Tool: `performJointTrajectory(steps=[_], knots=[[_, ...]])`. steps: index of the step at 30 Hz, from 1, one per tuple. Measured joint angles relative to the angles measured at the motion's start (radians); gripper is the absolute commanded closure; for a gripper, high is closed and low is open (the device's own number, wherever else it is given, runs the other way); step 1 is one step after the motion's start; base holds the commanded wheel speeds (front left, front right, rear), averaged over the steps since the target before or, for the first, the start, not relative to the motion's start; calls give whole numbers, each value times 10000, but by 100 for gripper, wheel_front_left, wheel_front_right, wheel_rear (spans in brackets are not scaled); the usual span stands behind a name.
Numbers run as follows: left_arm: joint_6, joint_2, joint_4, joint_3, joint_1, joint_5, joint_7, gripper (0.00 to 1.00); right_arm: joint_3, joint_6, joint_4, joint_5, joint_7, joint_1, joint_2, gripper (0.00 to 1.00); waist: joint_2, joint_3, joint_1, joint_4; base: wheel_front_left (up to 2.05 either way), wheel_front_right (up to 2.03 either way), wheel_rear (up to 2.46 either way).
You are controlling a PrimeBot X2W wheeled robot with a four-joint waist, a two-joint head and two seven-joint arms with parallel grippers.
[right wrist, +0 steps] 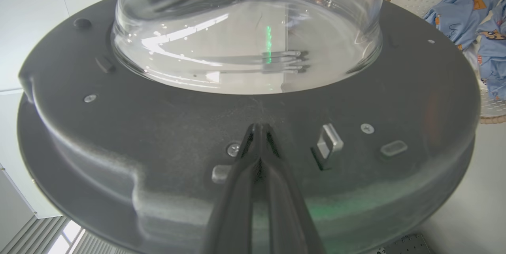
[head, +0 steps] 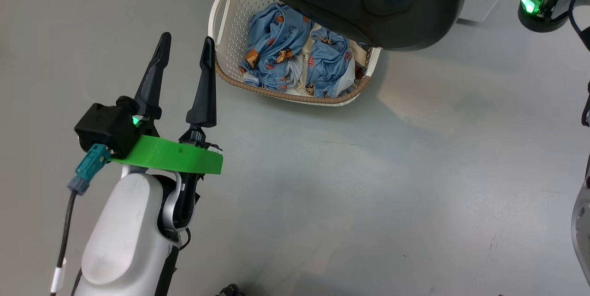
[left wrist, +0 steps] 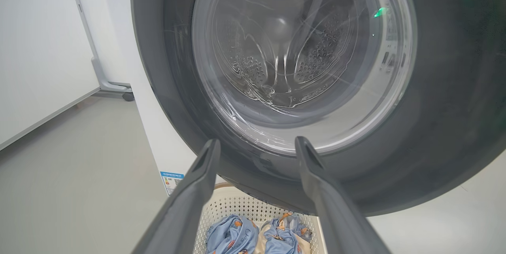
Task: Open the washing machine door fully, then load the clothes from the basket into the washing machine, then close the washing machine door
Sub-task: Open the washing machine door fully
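On the floor ahead: basket [head: 286, 95], holding the clothes [head: 276, 42] in a heap, partly overhung by the washing machine door [head: 392, 10], swung out from the washing machine [left wrist: 154, 135]. Step in hand, by judgement: opening the door fully (loading not yet begun). Left tool [head: 188, 38]: released, fingers spread, empty, poised near the basket's rim. Right tool [right wrist: 259, 129]: clenched on nothing, tips at the door's inner ring, just beside a metal latch hook [right wrist: 328, 145]. Next, by judgement: pushing the door wider, clear of the basket, before any reach for cloth. From the right wrist view: inner face, screws, bulging glass. From the left wrist view: outer face, perforated drum [left wrist: 245, 68] through the window, blue label [left wrist: 172, 181] low on the white front.
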Motion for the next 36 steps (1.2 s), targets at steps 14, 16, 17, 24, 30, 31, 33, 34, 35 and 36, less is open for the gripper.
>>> performJointTrajectory(steps=[14, 16, 17, 24, 30, 31, 33, 34, 35, 36], knots=[[0, 0, -48, -75, 66, 2, 0, 0, 980, 0, -963, 305, 878, 1113, 729, 100, 0, -172, 0, 34, 0, 0, 0], [0, 0, -52, -75, 72, 2, 0, 0, 1099, 0, -1072, 314, 907, 1280, 717, 100, 0, -187, 0, 48, 0, 0, 0], [0, 0, -54, -75, 75, 2, 0, 0, 1147, 0, -1099, 314, 907, 1354, 723, 100, 0, -194, 0, 55, 0, 0, 0], [0, 0, -65, -79, 168, 0, 0, 0, 1496, 0, -1432, 314, 905, 1802, 763, 100, 0, -226, 0, 106, 0, 0, 0], [0, 0, -67, -77, 169, 0, 0, 0, 1766, 2, -1670, 466, 800, 2104, 813, 100, 0, -235, 0, 124, 0, 0, 0], [0, 0, -67, -77, 169, 0, 0, 0, 1825, 2, -1699, 499, 800, 2147, 821, 100, 0, -236, 0, 127, 0, 0, 0], [0, 0, -67, -79, 168, 0, 0, 0, 1948, 2, -1783, 550, 721, 2247, 848, 100, 0, -240, 0, 132, 0, 0, 0], [0, 0, -67, -81, 168, 0, 0, 0, 2006, 2, -1816, 591, 704, 2297, 857, 100, 0, -241, 0, 134, 0, 0, 0], [0, 0, -67, -86, 168, 0, 0, 0, 2088, 2, -1843, 644, 662, 2334, 855, 100, 0, -243, 0, 137, 0, 0, 0], [0, 0, -67, -94, 168, 0, 0, 0, 2192, 2, -1885, 782, 621, 2383, 851, 100, 0, -245, 0, 142, 0, 0, 0]])
